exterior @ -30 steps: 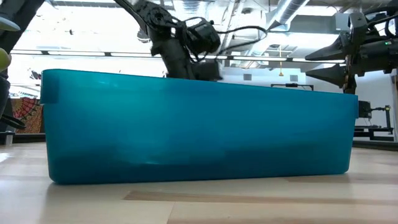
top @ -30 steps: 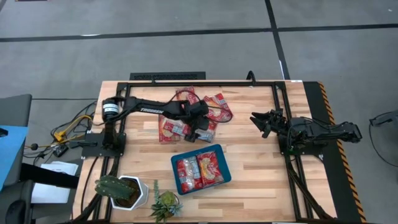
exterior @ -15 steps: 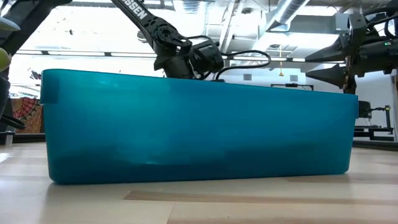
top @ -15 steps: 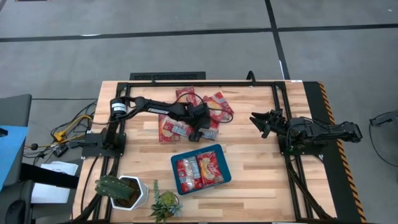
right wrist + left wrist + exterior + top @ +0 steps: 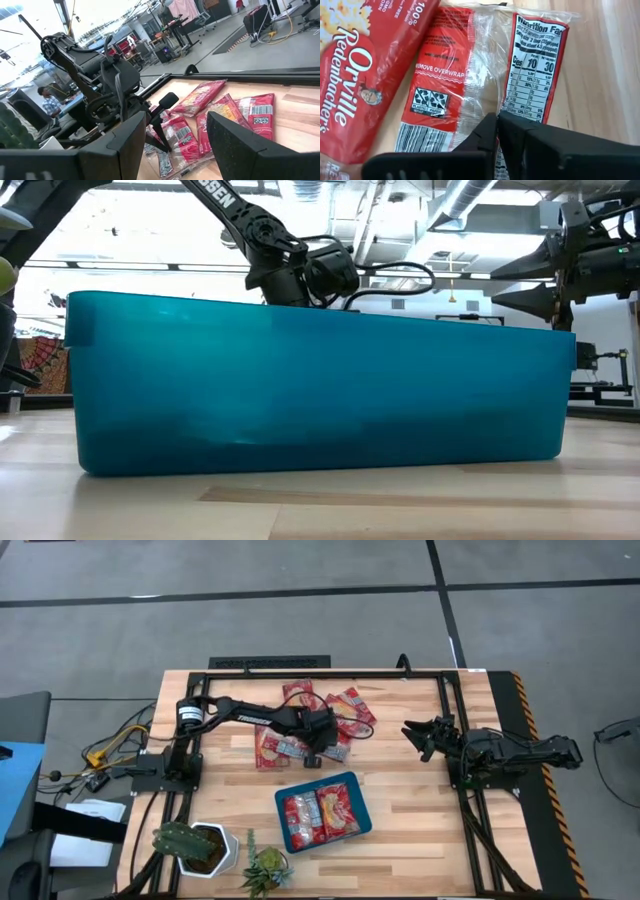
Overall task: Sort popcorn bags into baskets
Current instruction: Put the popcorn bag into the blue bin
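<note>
Several red popcorn bags (image 5: 300, 725) lie flat in a loose pile on the table's far middle. My left gripper (image 5: 316, 754) is down at the pile's near edge, shut on a bag that lies back side up in its clear wrap (image 5: 485, 75). Another red bag (image 5: 355, 90) lies beside it. The teal tray (image 5: 352, 784) stands nearer, with two bags (image 5: 320, 812) flat inside; in the low view its wall (image 5: 320, 390) hides the table behind. My right gripper (image 5: 414, 733) waits open and empty at the table's right, also seen in its own view (image 5: 175, 145). My left gripper pinches the clear wrap (image 5: 487, 107) in the middle of the bag's back, between the barcode panel and the nutrition panel. The fingers come from above, pointing down. The bag lies flat on the table. How many layers are caught, I cannot tell.
A white pot with a cactus (image 5: 190, 845) and a small green plant (image 5: 265, 868) stand at the near left corner. A black frame (image 5: 330, 673) runs round the work area. Bare wood lies between the tray and my right arm.
My left gripper has come down toward the pile and moved a little toward the table's left and near edge, ending low over the bags. The bags and the tray have kept their places.
</note>
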Robot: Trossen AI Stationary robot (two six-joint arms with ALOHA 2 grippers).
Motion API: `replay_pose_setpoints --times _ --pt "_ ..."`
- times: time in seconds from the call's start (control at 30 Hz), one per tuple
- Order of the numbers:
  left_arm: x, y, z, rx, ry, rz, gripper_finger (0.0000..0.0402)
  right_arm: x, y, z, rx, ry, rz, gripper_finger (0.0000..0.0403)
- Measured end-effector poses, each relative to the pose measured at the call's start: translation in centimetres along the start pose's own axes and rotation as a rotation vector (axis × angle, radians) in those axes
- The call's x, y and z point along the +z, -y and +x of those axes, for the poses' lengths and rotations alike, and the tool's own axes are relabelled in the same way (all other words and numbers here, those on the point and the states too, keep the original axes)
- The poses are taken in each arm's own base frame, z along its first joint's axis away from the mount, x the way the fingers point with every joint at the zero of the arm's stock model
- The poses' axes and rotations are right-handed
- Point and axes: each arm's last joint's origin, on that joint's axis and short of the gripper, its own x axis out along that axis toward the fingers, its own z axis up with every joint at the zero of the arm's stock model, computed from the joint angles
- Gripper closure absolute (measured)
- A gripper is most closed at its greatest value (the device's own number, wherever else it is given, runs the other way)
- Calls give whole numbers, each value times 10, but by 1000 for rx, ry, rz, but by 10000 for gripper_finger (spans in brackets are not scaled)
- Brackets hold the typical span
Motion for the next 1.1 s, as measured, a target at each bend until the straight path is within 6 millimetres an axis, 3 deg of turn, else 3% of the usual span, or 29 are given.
replay_pose_setpoints --times 0.63,0.9,1.1 --pt "17 17 -59 79 89 -59 401 0 0 0 1 2 2 168" --pt "20 15 -70 163 115 -80 400 0 0 0 1 2 2 168" --pt "17 1 -73 89 147 -20 340 0 0 0 2 1 2 168"
